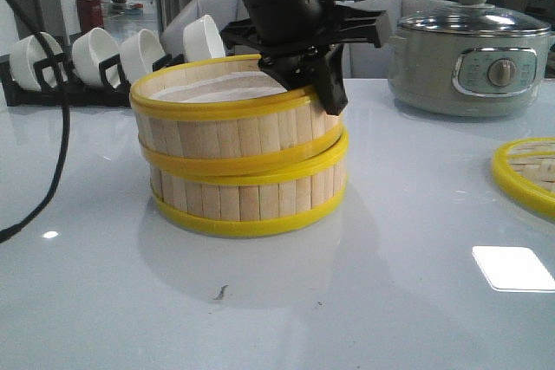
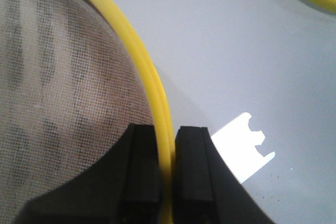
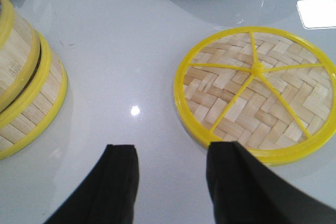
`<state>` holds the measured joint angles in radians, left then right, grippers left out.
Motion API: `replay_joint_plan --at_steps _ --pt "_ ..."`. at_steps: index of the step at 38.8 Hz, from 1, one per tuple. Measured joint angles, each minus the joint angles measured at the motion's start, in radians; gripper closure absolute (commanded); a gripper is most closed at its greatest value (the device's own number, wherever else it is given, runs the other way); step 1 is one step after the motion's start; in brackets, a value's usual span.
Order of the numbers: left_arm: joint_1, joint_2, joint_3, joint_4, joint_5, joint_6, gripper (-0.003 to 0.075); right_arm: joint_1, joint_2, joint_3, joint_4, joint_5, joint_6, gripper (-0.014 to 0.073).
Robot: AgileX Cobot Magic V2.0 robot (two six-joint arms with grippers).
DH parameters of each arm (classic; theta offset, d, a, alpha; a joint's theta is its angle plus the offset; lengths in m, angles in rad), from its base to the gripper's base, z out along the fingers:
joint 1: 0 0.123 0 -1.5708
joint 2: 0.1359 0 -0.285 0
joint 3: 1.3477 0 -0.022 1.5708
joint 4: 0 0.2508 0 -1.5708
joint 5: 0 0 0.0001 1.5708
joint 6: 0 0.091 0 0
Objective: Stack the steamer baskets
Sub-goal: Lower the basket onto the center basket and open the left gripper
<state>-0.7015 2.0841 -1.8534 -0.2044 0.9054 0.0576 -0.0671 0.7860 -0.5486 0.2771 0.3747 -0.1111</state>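
Observation:
Two steamer baskets stand stacked at the table's middle. The upper basket (image 1: pixel 225 132) sits slightly askew on the lower basket (image 1: pixel 247 201), with a dark gap between their yellow bands in the right wrist view, where the stack (image 3: pixel 26 95) shows from the side. My left gripper (image 1: pixel 326 97) comes down at the upper basket's right side and is shut on its yellow rim (image 2: pixel 142 61), one finger inside over the white mesh liner (image 2: pixel 58 77) and one outside; it (image 2: pixel 167 129) pinches the band. My right gripper (image 3: pixel 173 150) hangs open over bare table, beside a woven lid (image 3: pixel 257 93).
The flat yellow-rimmed lid (image 1: pixel 525 171) lies at the table's right edge. A grey-green electric pot (image 1: pixel 473 58) with a glass lid stands behind it. White bowls (image 1: pixel 121 54) sit in a black rack at the back left. A black cable (image 1: pixel 61 127) hangs at the left.

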Motion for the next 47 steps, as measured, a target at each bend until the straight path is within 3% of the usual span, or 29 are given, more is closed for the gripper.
replay_joint_plan --at_steps 47 --pt "-0.013 0.002 0.000 -0.016 -0.020 0.000 0.0632 0.000 0.000 0.000 0.000 -0.012 0.000 0.0172"
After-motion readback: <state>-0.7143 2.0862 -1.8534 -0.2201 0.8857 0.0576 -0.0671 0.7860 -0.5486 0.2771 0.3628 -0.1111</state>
